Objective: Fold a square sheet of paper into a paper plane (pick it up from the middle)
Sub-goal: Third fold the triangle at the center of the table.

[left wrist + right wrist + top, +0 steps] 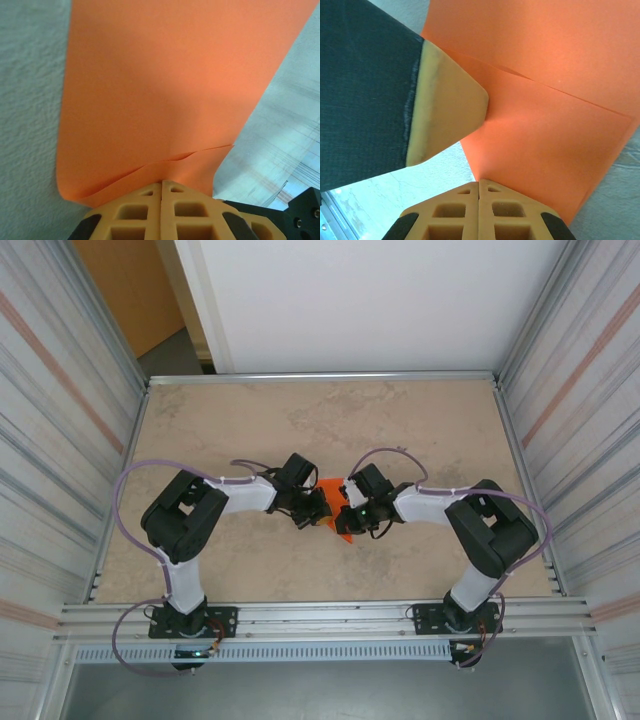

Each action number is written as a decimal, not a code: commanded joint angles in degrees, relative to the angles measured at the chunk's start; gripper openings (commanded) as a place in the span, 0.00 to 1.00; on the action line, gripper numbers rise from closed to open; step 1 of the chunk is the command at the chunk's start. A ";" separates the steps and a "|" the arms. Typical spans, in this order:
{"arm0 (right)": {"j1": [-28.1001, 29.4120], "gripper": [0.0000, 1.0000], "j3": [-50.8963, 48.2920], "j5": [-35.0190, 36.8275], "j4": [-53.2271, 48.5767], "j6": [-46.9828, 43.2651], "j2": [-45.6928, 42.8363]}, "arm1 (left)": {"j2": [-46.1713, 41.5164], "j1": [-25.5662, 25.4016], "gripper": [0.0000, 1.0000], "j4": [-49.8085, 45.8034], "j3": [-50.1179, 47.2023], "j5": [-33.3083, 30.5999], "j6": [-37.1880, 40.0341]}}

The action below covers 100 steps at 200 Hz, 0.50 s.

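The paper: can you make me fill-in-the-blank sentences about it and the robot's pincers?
1. The paper is colored ___.
2. The left pincer is ___ on the paper's edge.
3. The right pincer grips it too, so ___ pincers hold it.
Missing words: orange; shut; two.

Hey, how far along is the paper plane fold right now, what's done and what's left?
Done: the orange paper is gripped and folded at least once; an overlapping layer edge shows in the left wrist view. In hand: the left claw and right claw are both shut on it, holding it between them. Left: no pointed dart shape is visible yet, so more creases probably remain.
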 commanded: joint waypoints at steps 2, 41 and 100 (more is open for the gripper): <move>-0.32 0.02 0.38 1.12 -2.89 -1.70 1.23 | 3.52 0.62 0.02 -7.68 -2.57 -4.37 0.51; -0.22 0.01 -0.21 1.76 -5.69 -3.22 0.99 | 3.95 0.79 0.02 -8.60 -2.65 -5.07 0.94; -0.25 0.02 -4.04 -0.97 -10.13 -2.49 -4.87 | 4.16 1.28 0.02 -9.13 -3.71 -5.65 1.23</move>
